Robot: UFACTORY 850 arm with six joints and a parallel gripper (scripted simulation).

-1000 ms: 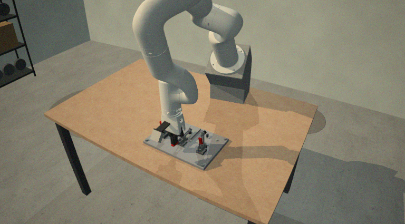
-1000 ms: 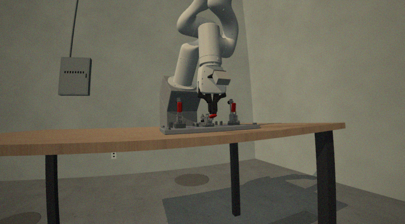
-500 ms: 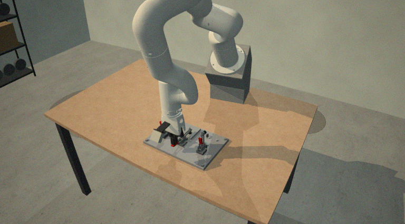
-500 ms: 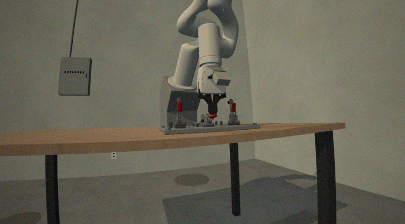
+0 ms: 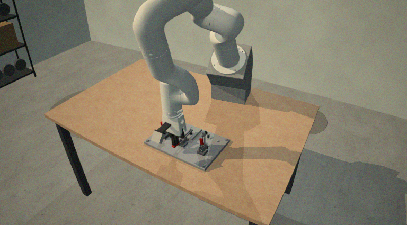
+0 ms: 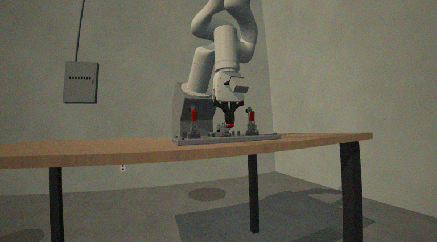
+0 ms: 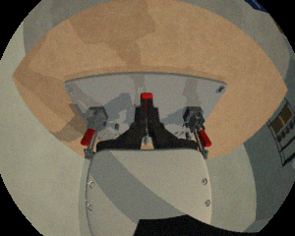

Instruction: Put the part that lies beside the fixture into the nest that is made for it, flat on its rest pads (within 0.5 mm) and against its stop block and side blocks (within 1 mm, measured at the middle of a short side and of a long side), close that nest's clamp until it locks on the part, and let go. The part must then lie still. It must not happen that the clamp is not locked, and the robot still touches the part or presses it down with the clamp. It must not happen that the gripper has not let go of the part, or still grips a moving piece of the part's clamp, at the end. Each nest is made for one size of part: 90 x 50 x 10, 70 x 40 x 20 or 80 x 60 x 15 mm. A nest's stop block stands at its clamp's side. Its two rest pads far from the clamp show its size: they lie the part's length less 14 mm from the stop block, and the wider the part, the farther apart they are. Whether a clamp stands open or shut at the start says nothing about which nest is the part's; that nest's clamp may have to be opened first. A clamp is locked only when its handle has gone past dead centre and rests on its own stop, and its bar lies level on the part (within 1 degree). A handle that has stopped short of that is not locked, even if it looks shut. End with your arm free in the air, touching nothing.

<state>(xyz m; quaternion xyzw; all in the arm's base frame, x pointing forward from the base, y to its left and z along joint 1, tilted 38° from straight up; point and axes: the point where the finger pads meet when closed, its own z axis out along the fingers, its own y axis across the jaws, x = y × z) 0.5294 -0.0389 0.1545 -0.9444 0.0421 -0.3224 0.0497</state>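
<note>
My gripper (image 5: 175,142) (image 6: 229,121) (image 7: 146,105) points down, its fingers together. The fingertips are at the red handle (image 5: 173,146) (image 6: 229,126) (image 7: 147,95) of the middle clamp, which lies low and slanted toward the plate's front; contact is too small to judge. The middle clamp's bar (image 5: 188,133) looks low; whether it is exactly level cannot be told. The fixture plate (image 5: 192,158) (image 6: 200,142) (image 7: 138,82) lies on the table. I cannot make out the part clearly; the fingers and gripper body hide much of the middle nest.
One outer clamp, with upright red handle (image 5: 201,141) (image 6: 193,115) (image 7: 88,137) and raised bar, stands on one side. The other outer clamp, with red handle (image 6: 251,115) (image 7: 205,138), also has its bar raised. The robot base (image 5: 228,93) stands behind on the table (image 5: 120,96).
</note>
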